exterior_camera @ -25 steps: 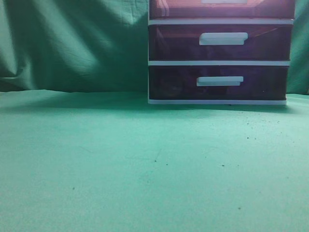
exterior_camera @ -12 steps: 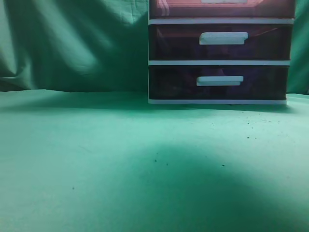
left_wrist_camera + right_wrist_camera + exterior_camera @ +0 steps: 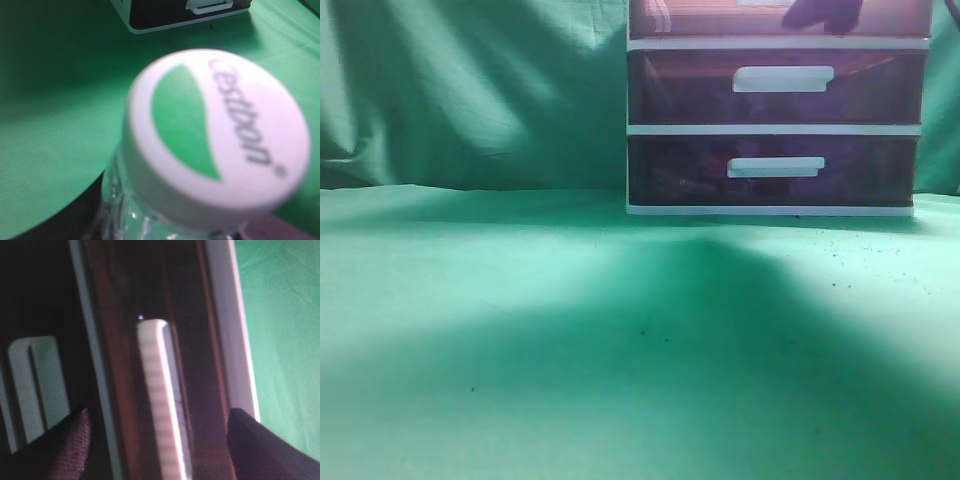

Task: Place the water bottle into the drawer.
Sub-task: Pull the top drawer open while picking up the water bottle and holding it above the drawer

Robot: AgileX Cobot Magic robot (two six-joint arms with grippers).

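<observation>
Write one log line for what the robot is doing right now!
left end effector: out of view, clear plastic water bottle with white-green cap close under camera | right end effector: open, straddling white bar handle of purple-red drawer

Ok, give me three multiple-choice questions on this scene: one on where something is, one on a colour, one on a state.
1. In the right wrist view, where is the white ridged handle?
A. Lying on the green cloth
B. Between the two dark fingers
C. Left of both fingers

2. What colour is the water bottle cap?
A. White with a green leaf
B. Plain blue
C. Red

3. How do the two lower drawers stand?
A. Both pulled out
B. One is missing
C. Both shut

Answers:
1. B: the handle sits in the gap between the fingers, which are spread apart.
2. A: the cap is white with a green leaf.
3. C: the lower drawers sit flush in the cabinet frame.
</observation>
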